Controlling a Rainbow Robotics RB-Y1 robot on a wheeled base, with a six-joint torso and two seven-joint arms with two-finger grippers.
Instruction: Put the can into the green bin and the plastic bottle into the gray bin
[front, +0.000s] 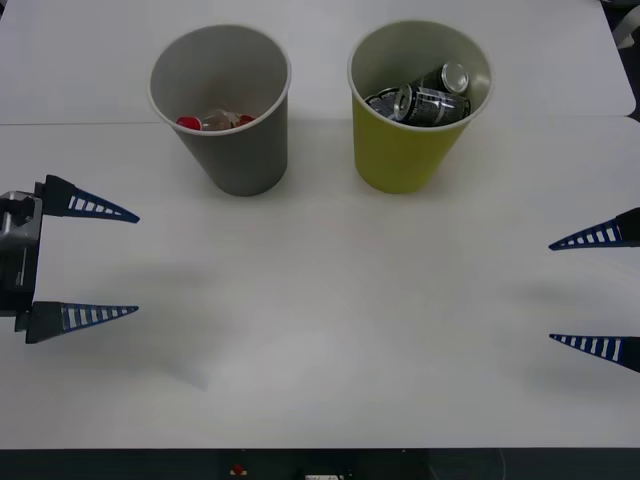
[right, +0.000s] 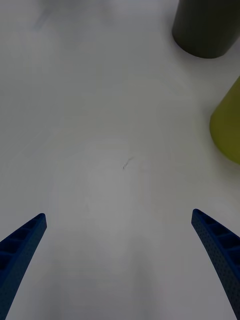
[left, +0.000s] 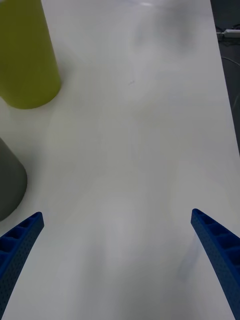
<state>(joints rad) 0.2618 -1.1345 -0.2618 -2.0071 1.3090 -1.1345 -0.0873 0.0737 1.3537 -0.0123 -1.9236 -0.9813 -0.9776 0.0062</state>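
Grippers flank a sorted scene, so the relation that matters is plain: both of the task's things lie forward of the arms and inside the bins, with nothing left on the bench (front: 320, 380) between them. At the left edge the left gripper (front: 130, 263) hangs spread wide and holding nothing, just off the gray bin's near side. The gray bin (front: 240, 150) stands upright next, and the plastic bottle (front: 215, 120) lies low in its bottom (red cap toward the left wall). Just beside it the green bin (front: 400, 155) holds dark cans (front: 420, 98) lying on their sides. At the right edge the right gripper (front: 556, 292) is likewise released and empty. Judging from this, no grasp remains to be made.
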